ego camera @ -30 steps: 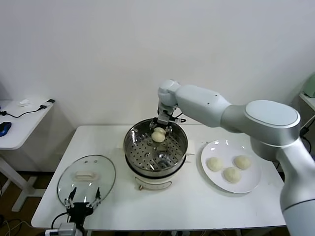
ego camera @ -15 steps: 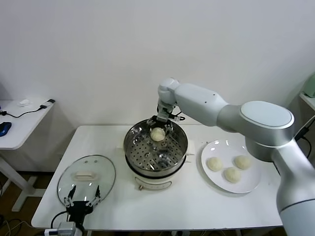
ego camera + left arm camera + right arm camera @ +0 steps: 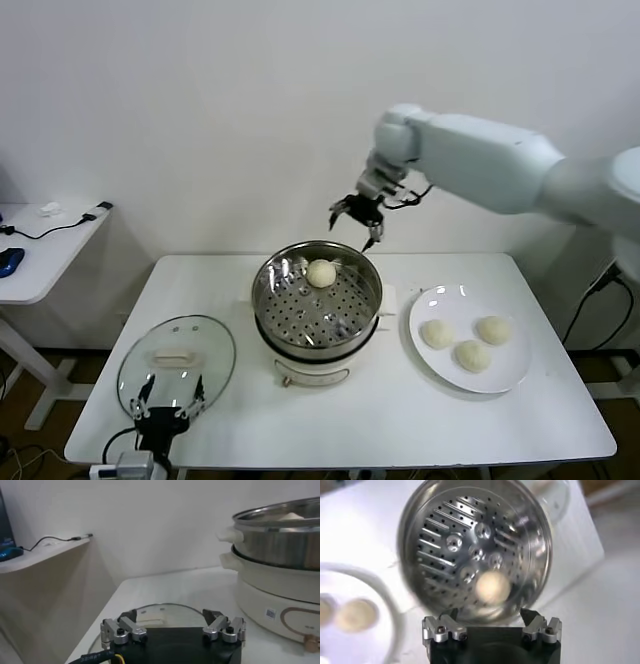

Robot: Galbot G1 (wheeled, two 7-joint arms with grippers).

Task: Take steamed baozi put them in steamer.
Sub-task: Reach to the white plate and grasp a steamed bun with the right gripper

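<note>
Release confirmed: the right gripper (image 3: 357, 217), which a second ago was down inside the steamer (image 3: 317, 300) pinching a bun, now hangs empty above the basket's back rim in the upper centre of the head view, fingers spread. The delivered baozi (image 3: 321, 272) rests on the perforated floor near the back wall, clear of the rim. One of four is therefore placed; three remaining baozi (image 3: 470, 344) sit grouped on the white plate (image 3: 434, 366) at centre right, close to one another but apparently not touching. The left gripper (image 3: 167, 408) is parked low at lower left, over the near edge of the glass lid (image 3: 176, 357), fingers spread and holding nothing. Judgement: the basket floor offers ample open room in front of and beside the placed bun. The steamer's raised rim lies between basket and plate, so the next transfer should lift well clear of it. The plate's near side is unobstructed.
</note>
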